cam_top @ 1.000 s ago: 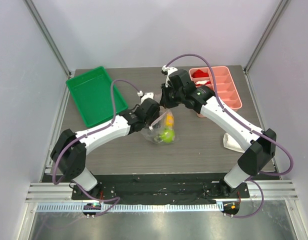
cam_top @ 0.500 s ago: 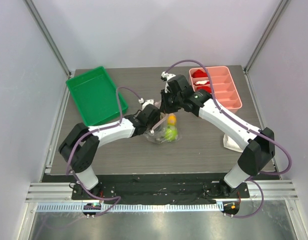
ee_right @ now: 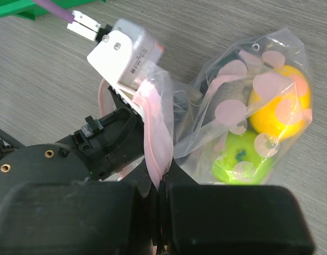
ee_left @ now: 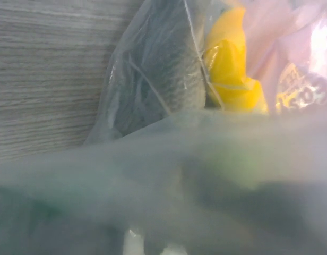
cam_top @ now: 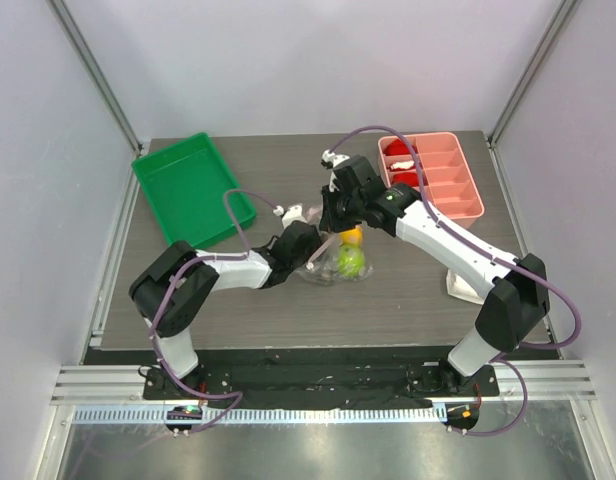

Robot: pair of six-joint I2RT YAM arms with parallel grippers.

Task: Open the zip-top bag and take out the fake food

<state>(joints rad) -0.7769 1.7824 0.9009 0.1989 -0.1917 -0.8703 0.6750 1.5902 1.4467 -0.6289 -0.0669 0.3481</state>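
Pinching the pink zip strip, the right gripper is holding the zip-top bag mouth-leftward toward the left gripper, its spread untellable, toy fruits lying just right of it

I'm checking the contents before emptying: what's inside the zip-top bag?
A lime green fruit and a yellow-orange fruit show through the bag. Its part beneath the left gripper is covered.

A green tray sits at the back left of the dark wood-grain tabletop. At the back right is a pink divided tray, with red-and-white toy pieces in its far compartments. A small white object lies near the right edge.
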